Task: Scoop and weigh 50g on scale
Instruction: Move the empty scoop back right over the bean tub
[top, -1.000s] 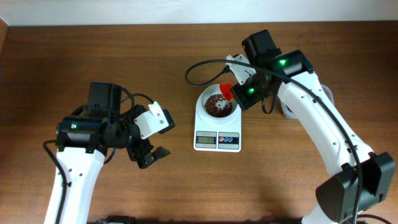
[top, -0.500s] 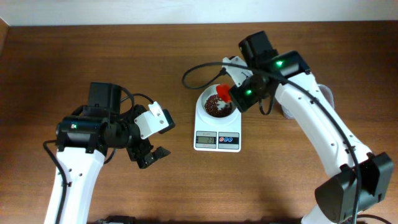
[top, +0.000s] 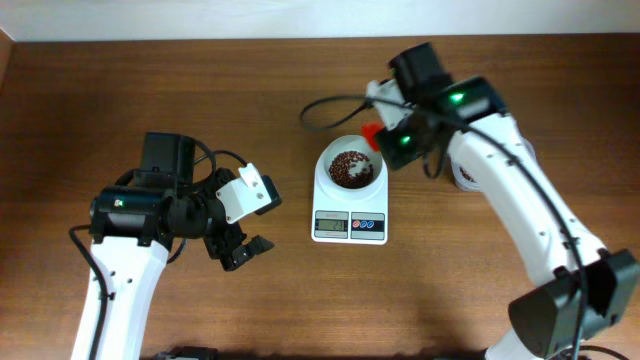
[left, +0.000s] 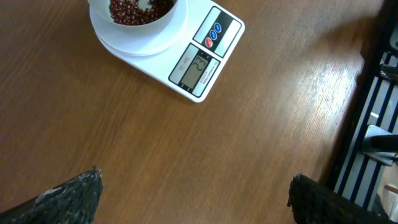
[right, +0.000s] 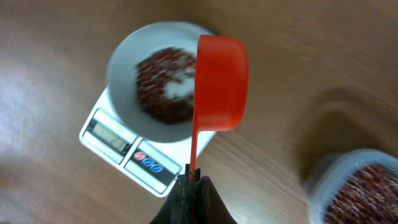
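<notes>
**Item 1.** Small white rectangular digital scale (top: 349, 226), grey display, red and blue buttons. It stood near the middle of the dark brown wooden bench (top: 200, 100). A round white bowl (right: 124, 53) sat on its platform, holding dark red beans (right: 163, 84).

**Item 2.** Red plastic scoop (right: 221, 81). Its thin handle was pinched in the right gripper (right: 191, 180), fingers pressed together on it. The cup hung over the bowl's rim on the tub side.

**Item 3.** Clear plastic tub (right: 354, 186) of like beans, blurred, to the right of the scale and apart from it.

**Item 4.** Left gripper (left: 196, 196), fingers spread wide and holding nothing, above bare bench to the left of the scale and apart from it.
</notes>
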